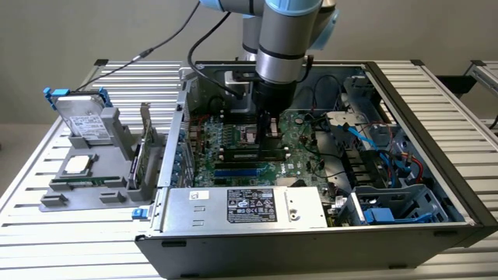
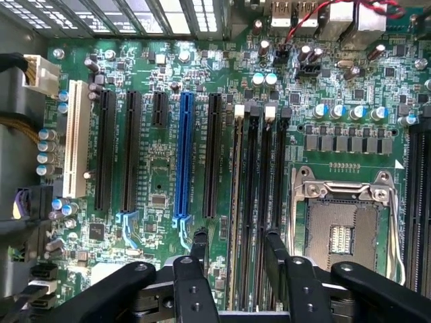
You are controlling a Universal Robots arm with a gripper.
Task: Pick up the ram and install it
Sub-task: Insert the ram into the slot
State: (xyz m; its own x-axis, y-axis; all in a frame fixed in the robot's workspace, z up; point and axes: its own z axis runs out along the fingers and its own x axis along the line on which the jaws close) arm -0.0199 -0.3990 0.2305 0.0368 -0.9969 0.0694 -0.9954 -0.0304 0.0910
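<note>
Ram (image 1: 253,154) sat mid-frame in exterior view, thin strip among long black plastic slots (image 2: 252,188), chips indistinct, gripper (image 2: 236,239) spread apart astride it.

Exterior view: even, diffuse light, moderately bright; inside of the case (image 1: 311,254) dimmer than the slatted table (image 1: 70,245). Wrist view: slot openings (image 2: 168,17) blown out white, socket frame (image 2: 343,192) glinting, gripper (image 2: 236,239) near-black against the lit motherboard (image 2: 158,168).

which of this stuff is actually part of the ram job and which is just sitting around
In the job: the gripper, open; the ram, apparently standing in a slot beneath it; the memory slots.
Lying about: hard drive, processor chip, expansion card, power supply.
</note>
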